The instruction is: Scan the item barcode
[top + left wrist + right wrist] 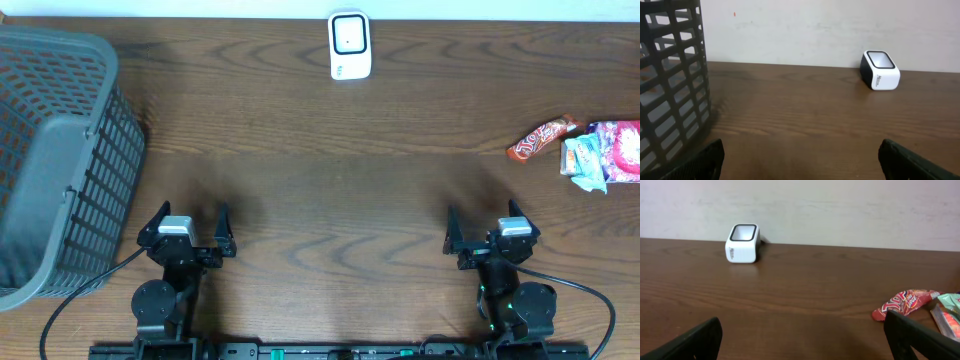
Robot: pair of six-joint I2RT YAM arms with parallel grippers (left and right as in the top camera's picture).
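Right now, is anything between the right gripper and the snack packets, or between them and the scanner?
Nothing visible. Only bare table lies between the right gripper and the snack packets, and between those and the white scanner. The basket stands far left.

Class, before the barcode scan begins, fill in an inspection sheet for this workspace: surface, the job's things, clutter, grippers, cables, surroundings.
Surface: table, dark wood grain, no spills seen.
Job's things: scanner, white, at the far edge; red snack wrapper, pale blue packet and pink packet grouped at the right edge, untouched.
Clutter: basket, grey mesh, at the left edge; contents cannot be told.
Grippers: left gripper and right gripper both open, empty, near the front edge.
Cables: left cable and right cable, both black, loop from the arms over the table.
Surroundings: wall, plain and pale, behind the table.
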